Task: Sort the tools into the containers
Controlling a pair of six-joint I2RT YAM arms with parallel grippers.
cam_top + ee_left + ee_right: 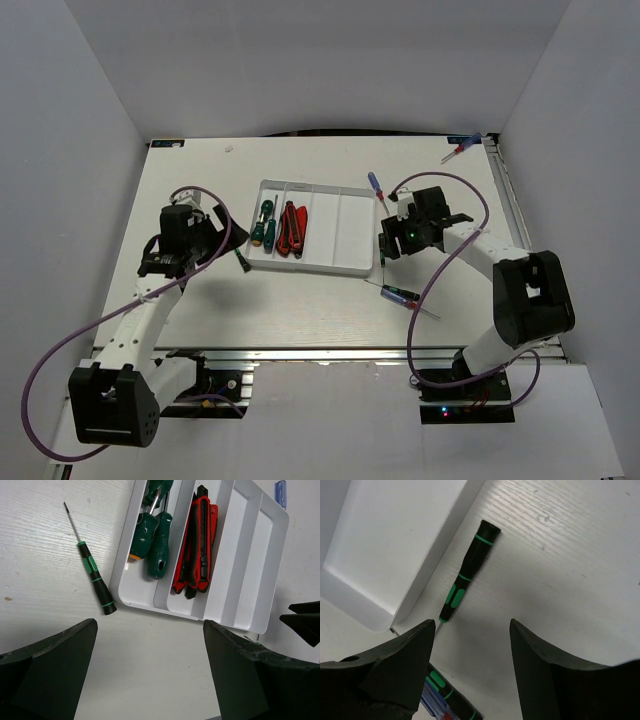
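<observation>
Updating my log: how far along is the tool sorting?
Done: green screwdrivers lie in the tray's leftmost compartment, red-and-black tools in the next. In hand: nothing; the left gripper and right gripper are open, near the left black-green driver and the right black-green driver beside the tray. Left: at least those, a blue screwdriver, a red driver at the far corner; two compartments hold nothing.

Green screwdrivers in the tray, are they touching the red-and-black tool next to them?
Apart. The left wrist view shows a white divider wall between the green screwdrivers and the red-and-black tool.
</observation>
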